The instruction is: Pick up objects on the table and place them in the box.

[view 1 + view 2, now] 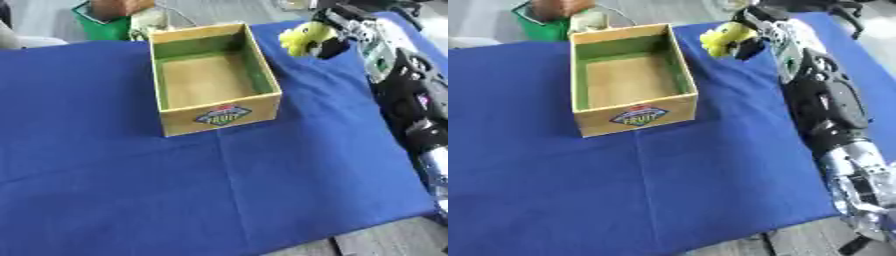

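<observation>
One hand: only the right hand (750, 37) is seen, reaching in from the right side on a black and silver arm (826, 107).
Grip: its fingers are curled round a yellow soft toy (305, 37).
Toy position: held above the blue cloth (201, 185), just right of the box and outside it.
Box: an open cardboard fruit box (213, 77) is set on the cloth; nothing is seen inside.
Background: a green container (102, 26) is seen beyond the table's far edge.
</observation>
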`<state>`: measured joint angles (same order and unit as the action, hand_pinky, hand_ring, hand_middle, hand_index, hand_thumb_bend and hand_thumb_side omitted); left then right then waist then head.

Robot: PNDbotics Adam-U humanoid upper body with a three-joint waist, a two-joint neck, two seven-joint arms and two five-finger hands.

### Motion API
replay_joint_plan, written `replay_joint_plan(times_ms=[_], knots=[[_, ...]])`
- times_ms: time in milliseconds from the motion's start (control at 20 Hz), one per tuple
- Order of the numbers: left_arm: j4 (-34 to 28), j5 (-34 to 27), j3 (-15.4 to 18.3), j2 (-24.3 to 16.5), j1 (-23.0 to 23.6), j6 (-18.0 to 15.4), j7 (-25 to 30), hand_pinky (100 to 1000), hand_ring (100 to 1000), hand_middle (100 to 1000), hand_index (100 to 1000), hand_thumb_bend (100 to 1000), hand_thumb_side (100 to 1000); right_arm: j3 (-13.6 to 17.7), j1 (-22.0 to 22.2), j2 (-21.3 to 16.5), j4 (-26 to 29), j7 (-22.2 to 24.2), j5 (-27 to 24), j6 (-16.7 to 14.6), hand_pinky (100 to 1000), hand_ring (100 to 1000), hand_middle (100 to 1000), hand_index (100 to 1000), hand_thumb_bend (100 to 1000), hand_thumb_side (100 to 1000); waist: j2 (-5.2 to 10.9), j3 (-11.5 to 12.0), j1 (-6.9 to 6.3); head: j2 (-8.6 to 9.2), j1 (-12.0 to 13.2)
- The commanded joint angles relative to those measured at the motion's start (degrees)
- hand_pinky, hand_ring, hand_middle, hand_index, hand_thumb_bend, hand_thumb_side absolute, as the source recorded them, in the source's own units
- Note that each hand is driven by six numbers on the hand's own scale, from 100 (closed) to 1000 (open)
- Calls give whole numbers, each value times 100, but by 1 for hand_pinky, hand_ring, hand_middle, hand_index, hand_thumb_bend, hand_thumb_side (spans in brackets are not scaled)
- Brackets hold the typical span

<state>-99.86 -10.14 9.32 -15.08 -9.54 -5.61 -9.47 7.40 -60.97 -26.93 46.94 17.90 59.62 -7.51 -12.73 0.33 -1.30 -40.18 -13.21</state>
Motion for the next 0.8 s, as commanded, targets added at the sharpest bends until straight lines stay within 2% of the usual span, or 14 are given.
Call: replay_joint_plan(times_ms=[50, 450, 750, 800], knots=[[-92, 3, 5, -102, -40, 1, 29, 466, 399, 453, 616, 820, 194, -46, -260, 137, 261, -89, 88, -51, 850, 751, 287, 372, 100, 100, 124, 27, 4, 50, -34], [-94, -4, -23, -99, -59, 6, 59, 466, 399, 453, 616, 821, 195, -307, -479, 786, 137, 92, 359, -276, 854, 754, 297, 384, 100, 100, 120, 142, 1, 58, -98], [-99, -10, -25, -89, -60, 4, 61, 466, 399, 453, 616, 820, 194, -534, -453, 1060, -181, 299, 505, -487, 858, 763, 316, 407, 100, 100, 113, 177, -10, 71, -122], [-99, -13, -29, -84, -65, 5, 65, 466, 399, 453, 616, 821, 195, -542, -445, 1091, -240, 311, 527, -497, 861, 775, 339, 435, 100, 100, 111, 177, -10, 73, -122]])
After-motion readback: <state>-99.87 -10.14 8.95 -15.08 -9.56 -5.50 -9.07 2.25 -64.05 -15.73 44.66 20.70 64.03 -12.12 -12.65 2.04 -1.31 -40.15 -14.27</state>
